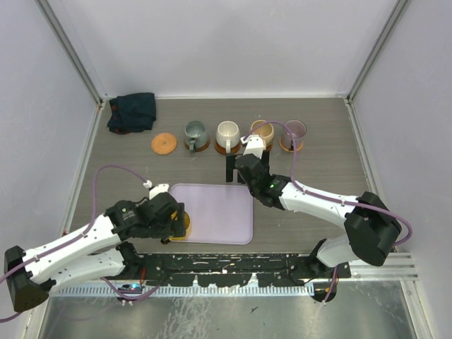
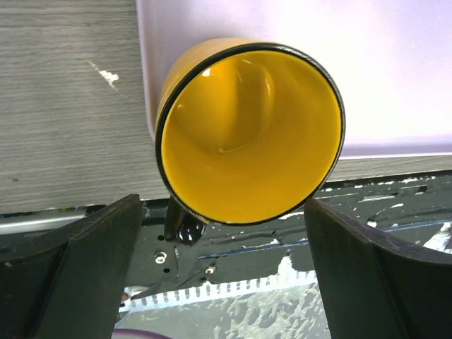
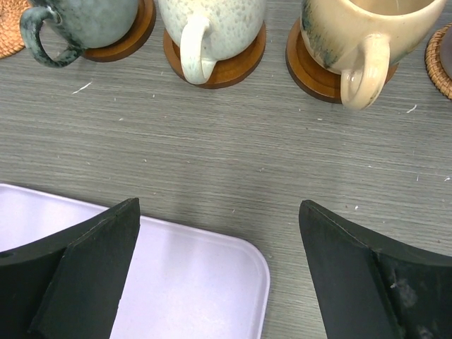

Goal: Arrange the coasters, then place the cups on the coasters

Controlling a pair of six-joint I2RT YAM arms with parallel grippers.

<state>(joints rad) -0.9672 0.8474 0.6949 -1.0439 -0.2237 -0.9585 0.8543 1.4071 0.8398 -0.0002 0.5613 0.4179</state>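
Directly ahead of left gripper (image 2: 220, 203), between its spread, empty fingers: yellow cup (image 2: 247, 134), mouth up, handle (image 2: 182, 226) on wrist side | left arm nearer | right gripper (image 3: 219, 208) spread, empty | 1 bare coaster (image 1: 163, 143) well beyond cup.

Robot lab: white booth walls (image 1: 233, 42), alu posts (image 1: 70, 49), bench (image 1: 332, 162) w/ rail (image 1: 395, 263).

Grey-green mug (image 3: 92, 18), white mug (image 3: 212, 25), beige mug (image 3: 353, 35) on brown coasters (image 3: 233, 70), lavender tray (image 3: 176, 282) nearer.
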